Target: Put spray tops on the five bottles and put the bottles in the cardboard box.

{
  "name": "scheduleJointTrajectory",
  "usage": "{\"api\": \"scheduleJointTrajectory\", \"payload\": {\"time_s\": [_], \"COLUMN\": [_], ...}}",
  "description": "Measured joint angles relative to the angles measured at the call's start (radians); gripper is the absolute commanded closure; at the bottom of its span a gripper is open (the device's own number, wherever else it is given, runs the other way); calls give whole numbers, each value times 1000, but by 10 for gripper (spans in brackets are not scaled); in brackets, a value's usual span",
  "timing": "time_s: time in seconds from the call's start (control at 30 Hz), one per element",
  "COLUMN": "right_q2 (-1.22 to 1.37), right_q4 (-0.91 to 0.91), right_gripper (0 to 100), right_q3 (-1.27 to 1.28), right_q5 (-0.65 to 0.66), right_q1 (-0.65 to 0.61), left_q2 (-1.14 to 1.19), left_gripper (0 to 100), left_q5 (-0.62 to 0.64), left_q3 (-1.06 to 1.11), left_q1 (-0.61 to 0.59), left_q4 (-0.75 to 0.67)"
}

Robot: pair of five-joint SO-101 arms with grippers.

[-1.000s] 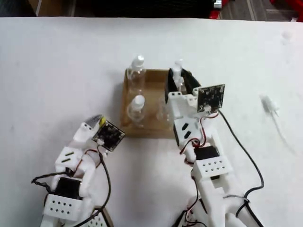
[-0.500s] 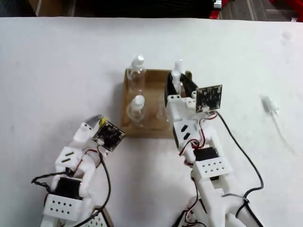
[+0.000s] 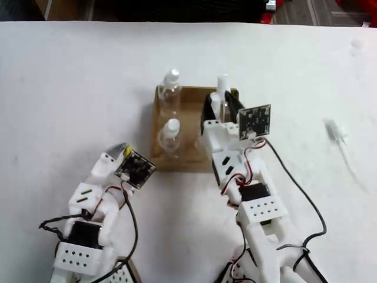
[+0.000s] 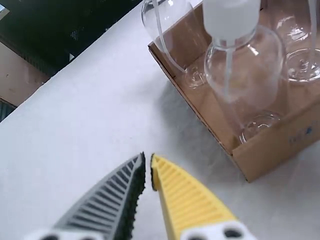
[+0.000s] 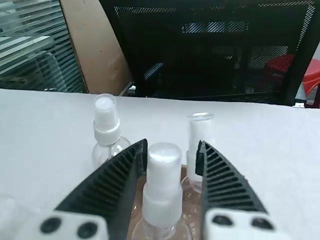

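Note:
The cardboard box (image 3: 182,164) sits mid-table. Two capped clear bottles stand along its left side, one at the back (image 3: 171,85) and one at the front (image 3: 170,135). A third bottle (image 3: 222,84) stands at the back right corner. My right gripper (image 3: 219,106) hangs over the box's right side, its black fingers (image 5: 127,170) open around a capped bottle (image 5: 162,180) standing upright inside the box. My left gripper (image 4: 148,159) rests shut and empty on the table in front of the box's (image 4: 270,150) left corner.
A loose spray top (image 3: 336,131) with its thin tube lies on the white table far to the right. Open table surrounds the box on all sides. The table's far edge runs along the top of the high view.
My right gripper has shifted a little left and farther over the box with the bottle between its fingers. The left arm has stayed still.

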Motion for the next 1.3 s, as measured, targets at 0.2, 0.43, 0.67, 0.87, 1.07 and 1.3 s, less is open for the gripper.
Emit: {"api": "scheduleJointTrajectory", "payload": {"time_s": [0.2,0.43,0.67,0.87,1.07,1.3], "right_q2": [-112,-269,-167,198,638,1091], "right_q4": [51,189,330,623,950,1162], "right_gripper": [872,996,976,971,970,955], "right_q3": [-38,-51,-273,-661,-1079,-1450], "right_q5": [-2,-2,-20,-58,109,454], "right_q1": [95,112,334,585,709,779], "left_q2": [0,0,0,0,0,0], "left_gripper": [976,976,976,976,976,976], "left_q5": [0,0,0,0,0,0], "left_q3": [0,0,0,0,0,0], "left_q1": [0,0,0,0,0,0], "left_q4": [0,0,0,0,0,0]}}
